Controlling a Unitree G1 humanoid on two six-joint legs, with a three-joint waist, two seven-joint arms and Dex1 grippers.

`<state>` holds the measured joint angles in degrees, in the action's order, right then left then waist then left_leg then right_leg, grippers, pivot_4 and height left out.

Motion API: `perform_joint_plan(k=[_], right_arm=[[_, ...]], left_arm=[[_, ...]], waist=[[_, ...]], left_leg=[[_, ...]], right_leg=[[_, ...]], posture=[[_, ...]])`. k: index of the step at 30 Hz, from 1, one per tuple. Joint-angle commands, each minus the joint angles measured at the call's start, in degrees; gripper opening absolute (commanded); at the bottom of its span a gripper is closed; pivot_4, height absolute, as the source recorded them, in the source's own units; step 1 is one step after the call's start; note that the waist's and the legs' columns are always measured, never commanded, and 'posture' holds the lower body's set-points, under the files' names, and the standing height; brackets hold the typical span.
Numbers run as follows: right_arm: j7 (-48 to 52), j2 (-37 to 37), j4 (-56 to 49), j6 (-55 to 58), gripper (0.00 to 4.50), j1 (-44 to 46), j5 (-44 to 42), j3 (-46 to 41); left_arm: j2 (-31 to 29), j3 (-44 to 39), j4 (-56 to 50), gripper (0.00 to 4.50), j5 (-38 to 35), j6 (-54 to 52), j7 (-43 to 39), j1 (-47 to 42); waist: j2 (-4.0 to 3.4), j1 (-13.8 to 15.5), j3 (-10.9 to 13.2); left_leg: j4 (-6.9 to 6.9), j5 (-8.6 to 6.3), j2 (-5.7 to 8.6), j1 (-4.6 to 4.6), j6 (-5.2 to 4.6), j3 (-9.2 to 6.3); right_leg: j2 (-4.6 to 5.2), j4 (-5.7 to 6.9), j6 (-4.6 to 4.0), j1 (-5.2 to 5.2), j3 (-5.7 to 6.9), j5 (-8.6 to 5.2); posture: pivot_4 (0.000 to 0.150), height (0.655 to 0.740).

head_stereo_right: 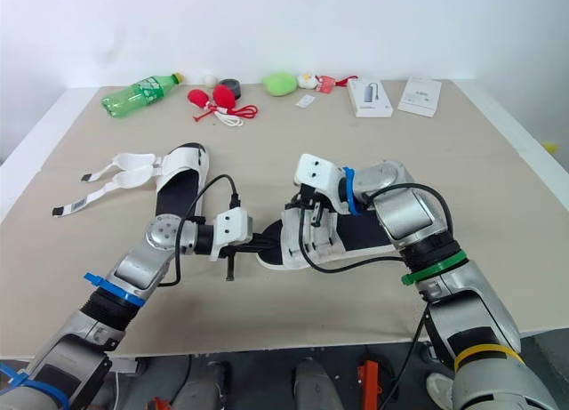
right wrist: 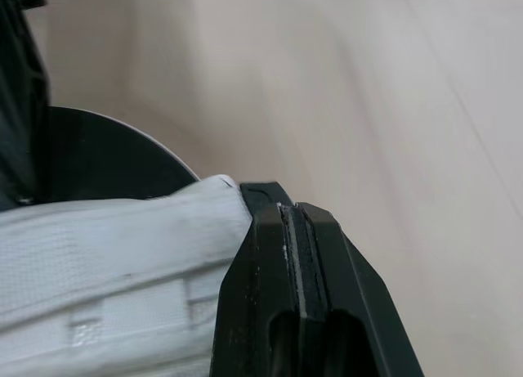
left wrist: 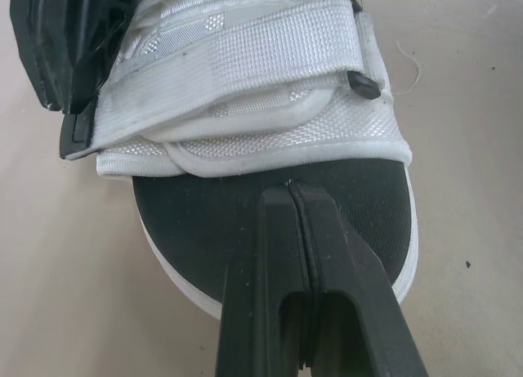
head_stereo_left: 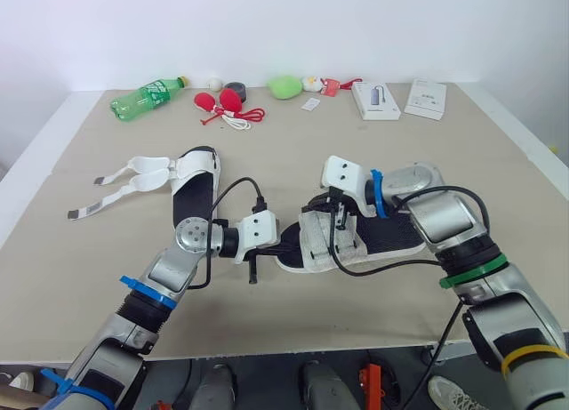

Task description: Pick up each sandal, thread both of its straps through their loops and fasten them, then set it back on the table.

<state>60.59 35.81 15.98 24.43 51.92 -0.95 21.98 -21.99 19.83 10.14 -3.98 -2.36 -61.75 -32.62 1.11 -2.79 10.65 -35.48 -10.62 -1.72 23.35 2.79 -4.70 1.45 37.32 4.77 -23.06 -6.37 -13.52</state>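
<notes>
While both of your arms reach in over the middle of the counter (head_stereo_left: 462, 152), the nearer sandal (head_stereo_left: 391, 237) lies flat on it between them, toe toward your left side, with its white straps (left wrist: 237, 58) laid across the upper. Your left jaws are pressed together with nothing between them, their tips resting on the black insole (left wrist: 196, 222) at the toe, just beside the front strap. Your right jaws are also squeezed tight, set against the edge of a white strap (right wrist: 122, 262) further back on the same sandal; you cannot tell whether any fabric is caught between them. The second sandal (head_stereo_left: 191, 192) lies on the counter to your left, well apart from both jaws, with its two loose straps (head_stereo_left: 133, 174) splayed out sideways. Along the far edge sit a green bottle (head_stereo_left: 147, 97), some red items (head_stereo_left: 222, 101) and two white boxes (head_stereo_left: 375, 100).
</notes>
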Motion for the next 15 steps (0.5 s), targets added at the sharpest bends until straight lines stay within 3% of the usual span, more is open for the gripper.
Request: perform_joint_plan(k=[1, 3, 4, 8, 9, 11, 12, 14, 15], right_arm=[[-1.36, 0.91, 6.2, -2.33, 0.07, 4.21, 0.15, -5.13], [-1.2, 1.57, 8.71, -3.43, 0.07, 5.4, -0.66, -7.25], [-1.15, 1.9, 9.59, -3.41, 0.34, 5.7, -1.76, -9.06], [2.29, 4.35, 9.34, -1.69, 1.67, 3.19, -8.09, -16.96], [4.56, 5.34, 8.0, -1.3, 2.3, 1.33, -10.48, -18.91], [8.7, 6.98, 5.31, 0.6, 3.05, -2.23, -14.86, -21.9], [9.98, 7.78, 4.37, 1.38, 3.65, -4.05, -16.38, -23.1], [12.36, 9.83, 3.1, 1.08, 4.5, -8.04, -17.48, -24.01], [13.78, 10.99, 2.82, -0.37, 4.5, -10.35, -17.21, -23.94]], left_arm=[[0.45, 0.93, 0.91, 0.0, 0.53, 0.16, -0.4, 0.23], [0.82, 0.52, 1.01, 0.0, 0.24, 0.33, -0.3, -0.11], [1.02, 0.07, 0.97, 0.0, -0.11, 0.27, -0.14, -0.31], [2.2, -2.84, 0.74, 0.0, -3.28, 0.81, 0.44, -1.02], [2.46, -3.96, 0.28, 0.0, -4.86, 0.3, 0.3, -1.21], [2.72, -5.83, -1.31, 0.0, -8.78, -1.92, -1.39, -1.38], [2.59, -6.88, -2.62, 0.0, -11.36, -3.69, -2.62, -1.36], [1.93, -8.77, -4.85, 0.53, -15.1, -5.82, -4.7, -1.24], [1.0, -9.39, -5.94, 0.75, -16.18, -6.24, -5.94, -0.91]], waist=[[0.0, 0.05, 0.0], [-0.01, 0.04, 0.01], [-0.01, 0.05, 0.01], [-0.05, 0.08, 0.04], [-0.05, 0.14, 0.04], [-0.05, 0.15, 0.05], [-0.06, 0.05, 0.06], [-0.12, -0.03, 0.1], [-0.2, -0.17, 0.14]], left_leg=[[0.0, 0.01, 0.0, 0.02, 0.01, 0.0], [0.01, 0.01, 0.01, 0.05, 0.01, 0.0], [0.04, 0.01, 0.01, 0.06, 0.01, 0.0], [0.11, 0.0, 0.01, 0.11, 0.01, 0.0], [0.11, 0.0, 0.02, 0.17, 0.01, 0.0], [0.1, -0.01, 0.02, 0.25, -0.01, -0.03], [0.1, -0.03, 0.02, 0.26, -0.03, -0.03], [0.11, -0.04, 0.02, 0.33, -0.05, -0.03], [0.1, -0.04, 0.02, 0.34, -0.05, -0.03]], right_leg=[[0.0, 0.0, 0.0, -0.02, 0.0, 0.0], [0.02, -0.02, -0.01, -0.04, 0.0, 0.0], [0.01, -0.02, -0.02, -0.05, 0.0, -0.01], [0.01, -0.02, -0.06, -0.1, 0.0, -0.07], [0.02, -0.03, -0.06, -0.14, 0.0, -0.07], [0.04, -0.06, -0.07, -0.15, 0.03, -0.08], [0.04, -0.09, -0.07, -0.16, 0.03, -0.08], [0.03, -0.09, -0.06, -0.23, 0.03, -0.09], [0.03, -0.09, -0.05, -0.25, 0.02, -0.09]], posture=[[0.15, 0.74], [0.15, 0.74], [0.15, 0.74], [0.15, 0.74], [0.15, 0.74], [0.15, 0.74], [0.15, 0.74], [0.15, 0.74], [0.15, 0.74]])
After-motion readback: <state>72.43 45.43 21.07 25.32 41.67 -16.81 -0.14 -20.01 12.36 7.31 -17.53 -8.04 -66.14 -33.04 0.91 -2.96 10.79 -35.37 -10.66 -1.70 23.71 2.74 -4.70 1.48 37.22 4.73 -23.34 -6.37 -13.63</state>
